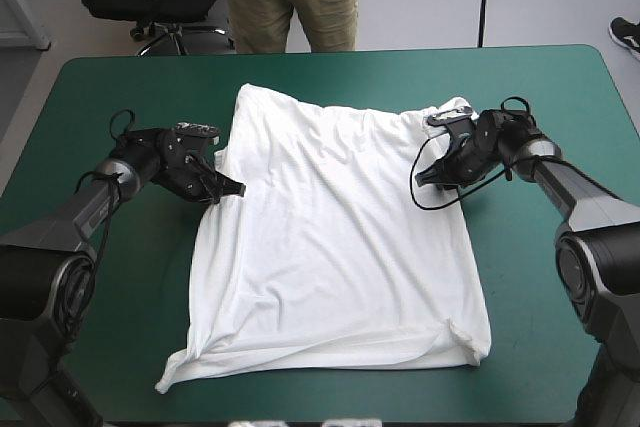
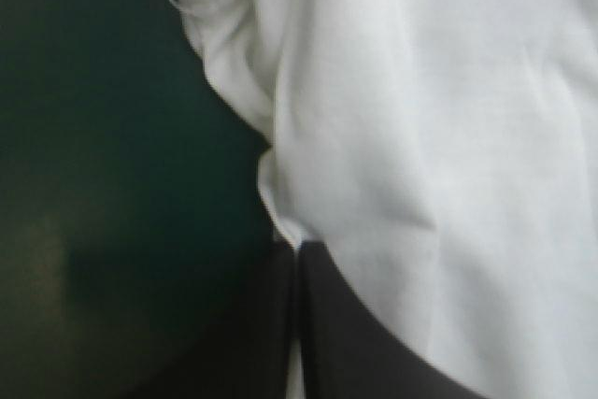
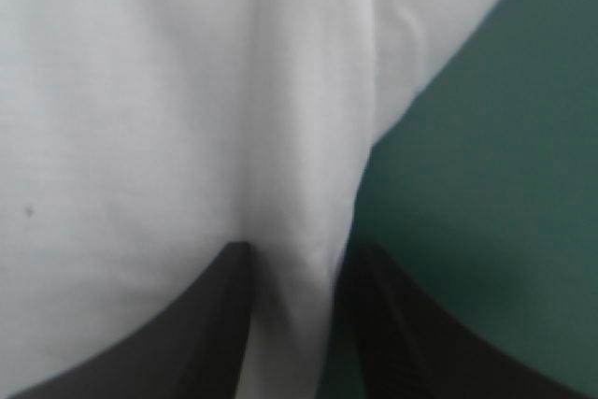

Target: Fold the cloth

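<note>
T-shirt (image 1: 335,247) lies spread flat on the teal-green worktop (image 1: 560,367), roughly centred in my high view. White, short-sleeved. The far part carries slanting wrinkles and the near part is mostly smooth. Near-left corner is drawn out into a small point, near-right corner is bunched into a little knot. A rumpled bit of cloth sits at the far-right corner, just beside the right wrist.

Left end effector (image 1: 232,188) is low at the shirt's left edge, in the far half, pointing inward across the cloth. In the left wrist view its black fingers (image 2: 374,352) all but meet, with a thin white strip of the shirt's edge pinched between them. I read that as clamped on the T-shirt. Cloth is on one side of it, bare cover on the other.

Right end effector (image 1: 422,179) is at the right edge, about opposite the left one, also low and pointing inward. In the right wrist view its fingers (image 3: 159,334) stand apart, straddling a raised fold of the shirt's edge. The fold lies against the shirt-side finger, and a sliver of cover shows between the fold and the other finger. I read it as open around the fold, not clamped.

The two end effectors are well apart, with the shirt between them.
</note>
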Motion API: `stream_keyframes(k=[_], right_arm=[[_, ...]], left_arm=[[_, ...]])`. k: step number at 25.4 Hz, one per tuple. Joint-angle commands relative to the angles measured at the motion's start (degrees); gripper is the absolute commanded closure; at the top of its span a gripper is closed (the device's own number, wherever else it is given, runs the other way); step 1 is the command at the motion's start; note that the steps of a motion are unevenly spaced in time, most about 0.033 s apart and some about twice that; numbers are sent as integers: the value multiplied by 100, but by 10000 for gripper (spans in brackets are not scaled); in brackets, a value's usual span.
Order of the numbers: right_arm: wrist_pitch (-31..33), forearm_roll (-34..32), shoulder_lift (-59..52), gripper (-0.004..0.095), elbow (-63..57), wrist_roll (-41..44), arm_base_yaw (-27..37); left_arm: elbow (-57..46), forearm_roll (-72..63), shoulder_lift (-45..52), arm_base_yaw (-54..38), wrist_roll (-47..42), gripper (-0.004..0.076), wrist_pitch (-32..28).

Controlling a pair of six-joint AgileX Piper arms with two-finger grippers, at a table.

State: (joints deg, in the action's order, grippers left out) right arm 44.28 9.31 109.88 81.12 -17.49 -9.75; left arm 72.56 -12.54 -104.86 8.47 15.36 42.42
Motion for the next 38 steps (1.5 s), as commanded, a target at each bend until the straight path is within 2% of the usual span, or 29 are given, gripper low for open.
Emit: stream_keyframes(k=[1,3,8,13,23,29,32,35,38], right_arm=[[339,-244,-84,763,153,29,56],[501,-221,-69,914,153,-99,56],[324,17,-259,921,153,-293,56],[-47,93,-1014,921,167,-304,56],[16,93,-3132,921,981,-441,56],[44,-117,-4238,921,1611,-661,56],[-63,-410,-4437,921,1743,-661,56],[-530,-522,-4424,921,1754,-742,56],[-886,-511,-4180,921,1754,-865,56]], left_arm=[[32,-145,84,62,-65,741,-383],[53,-145,84,62,-65,741,-473],[236,-166,149,62,-65,741,-552],[470,-166,578,62,-65,741,-683],[1632,-143,2390,62,20,741,-673],[2292,-143,3396,62,457,741,-873],[2293,-143,3510,62,852,741,-1355],[2293,-143,3336,62,917,741,-2172],[2293,-168,3067,62,917,741,-2661]])
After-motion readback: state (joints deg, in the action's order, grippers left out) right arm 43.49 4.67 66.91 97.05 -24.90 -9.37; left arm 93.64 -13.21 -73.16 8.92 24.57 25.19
